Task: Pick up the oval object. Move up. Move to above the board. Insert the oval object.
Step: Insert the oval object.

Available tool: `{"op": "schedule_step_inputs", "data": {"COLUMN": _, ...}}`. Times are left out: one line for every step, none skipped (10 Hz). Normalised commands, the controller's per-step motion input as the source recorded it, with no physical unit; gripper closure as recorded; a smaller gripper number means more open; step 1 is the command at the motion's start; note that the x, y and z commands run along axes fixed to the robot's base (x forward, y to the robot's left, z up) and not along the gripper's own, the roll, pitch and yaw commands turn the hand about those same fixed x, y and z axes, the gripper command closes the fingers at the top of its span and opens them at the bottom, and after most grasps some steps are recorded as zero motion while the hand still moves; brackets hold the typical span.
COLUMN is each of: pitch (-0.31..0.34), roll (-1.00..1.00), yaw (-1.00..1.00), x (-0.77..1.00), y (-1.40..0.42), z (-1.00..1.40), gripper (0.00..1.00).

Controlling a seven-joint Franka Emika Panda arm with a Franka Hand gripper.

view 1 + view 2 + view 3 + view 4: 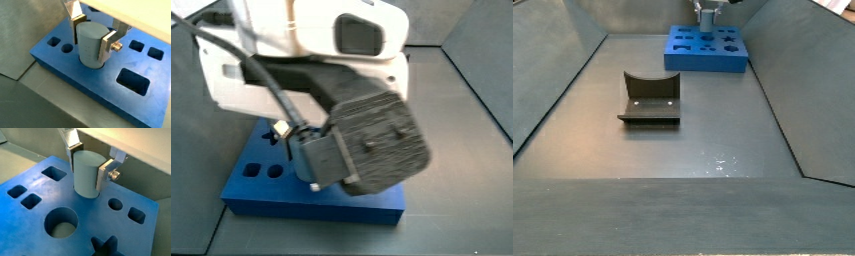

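The pincer (pixel 93 37) stands over the blue board (pixel 80 80), its two silver fingers (pixel 105 174) clamped flat against the sides of the pale grey-blue oval post (pixel 88 173). The post is upright, and its lower end sits in a hole in the board's top. In a side view the board (pixel 707 50) lies at the upper middle of the frame on the grey worktop (pixel 673 150), well apart from the dark fixture (pixel 651 100) left of centre.
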Motion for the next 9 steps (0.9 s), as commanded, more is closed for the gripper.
{"op": "schedule_step_inputs", "data": {"pitch": -0.289, "roll": 0.1, "yaw": 0.04, "x": -0.28, "y": -0.17, "z": -0.72, "gripper": 1.0}}
{"op": "schedule_step_inputs", "data": {"pitch": -0.31, "roll": 0.11, "yaw": 0.13, "x": -0.2, "y": -0.22, "z": -0.65, "gripper": 1.0}}
{"op": "schedule_step_inputs", "data": {"pitch": -0.34, "roll": 0.1, "yaw": 0.07, "x": -0.09, "y": -0.33, "z": -0.59, "gripper": 1.0}}
{"op": "schedule_step_inputs", "data": {"pitch": -0.321, "roll": 0.09, "yaw": 0.0, "x": 0.01, "y": -0.37, "z": -0.61, "gripper": 1.0}}
{"op": "schedule_step_inputs", "data": {"pitch": -0.037, "roll": 0.0, "yaw": -0.07, "x": 0.02, "y": -0.03, "z": 0.0, "gripper": 1.0}}
{"op": "schedule_step_inputs", "data": {"pitch": -0.01, "roll": 0.0, "yaw": 0.0, "x": 0.0, "y": 0.0, "z": 0.0, "gripper": 1.0}}
{"op": "schedule_step_inputs", "data": {"pitch": -0.086, "roll": 0.05, "yaw": 0.0, "x": 0.19, "y": -0.09, "z": -0.49, "gripper": 1.0}}
{"op": "schedule_step_inputs", "data": {"pitch": -0.07, "roll": 0.05, "yaw": 0.13, "x": 0.73, "y": 0.33, "z": -0.65, "gripper": 1.0}}
{"op": "schedule_step_inputs", "data": {"pitch": -0.044, "roll": 0.09, "yaw": 0.22, "x": 0.55, "y": 0.01, "z": -0.51, "gripper": 1.0}}
